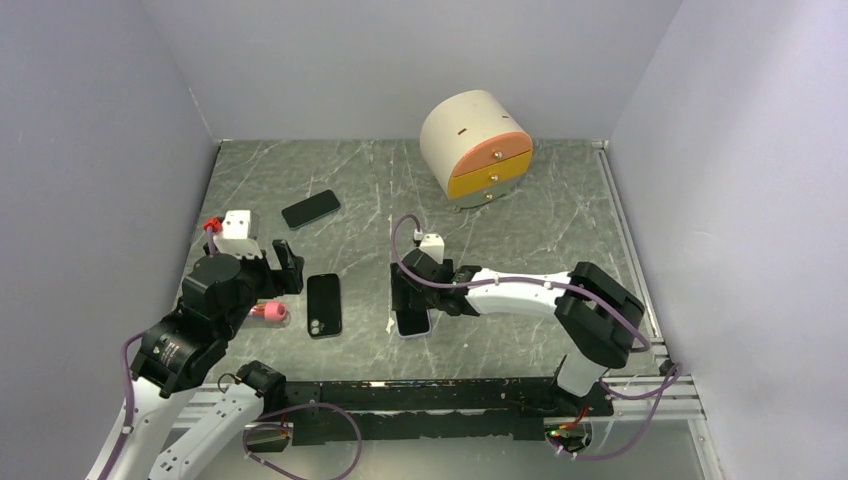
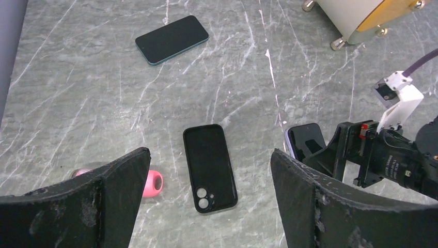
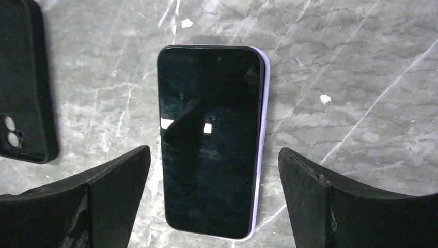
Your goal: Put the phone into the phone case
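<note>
Pick step: right hand (image 3: 214,152) hovered wide open, empty, astride the lavender phone (image 3: 206,103); left hand (image 2: 210,153) open, empty over the case (image 1: 323,305). Next probably needed descent, then an edge pinch.

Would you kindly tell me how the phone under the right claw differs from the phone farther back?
The near phone has a lavender edge; the far phone has a teal one. The near phone lies under the open right claw, roughly parallel to the black case; the far phone lies slanted, away from both claws. Both lie flat, screens up and dark.
</note>
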